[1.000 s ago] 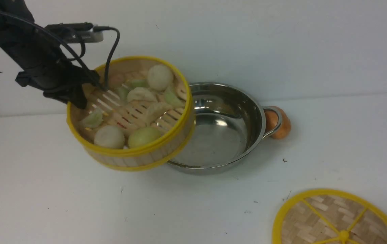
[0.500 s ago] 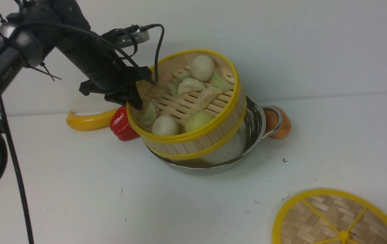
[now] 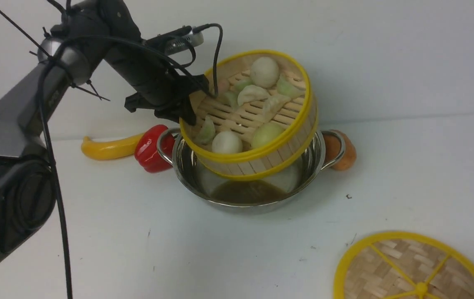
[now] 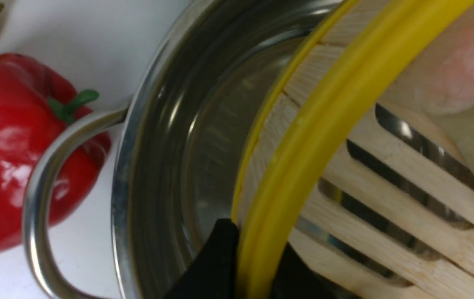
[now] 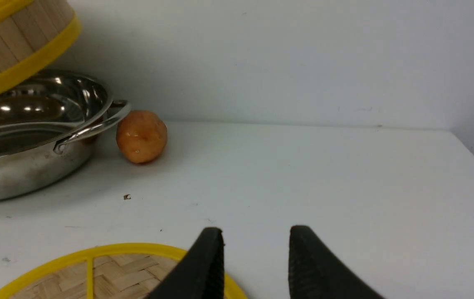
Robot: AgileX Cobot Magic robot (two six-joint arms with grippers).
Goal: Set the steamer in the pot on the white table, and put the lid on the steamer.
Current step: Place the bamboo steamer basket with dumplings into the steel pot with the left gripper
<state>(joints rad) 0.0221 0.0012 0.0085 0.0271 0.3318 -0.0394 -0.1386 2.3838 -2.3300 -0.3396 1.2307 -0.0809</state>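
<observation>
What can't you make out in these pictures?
- Lid: front view, bottom edge cuts it off.
- Pot floor: front view, the tilted steamer covers most of it.
- Orange lump: front view, pot's handle crosses it.
- Right pincer: right wrist view, only tips inside the frame.

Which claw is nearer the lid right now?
Right. The right claw is open, close by the yellow rim of the lid. The left claw is far across the table, clamped on the rim of the steamer above the pot.
</observation>
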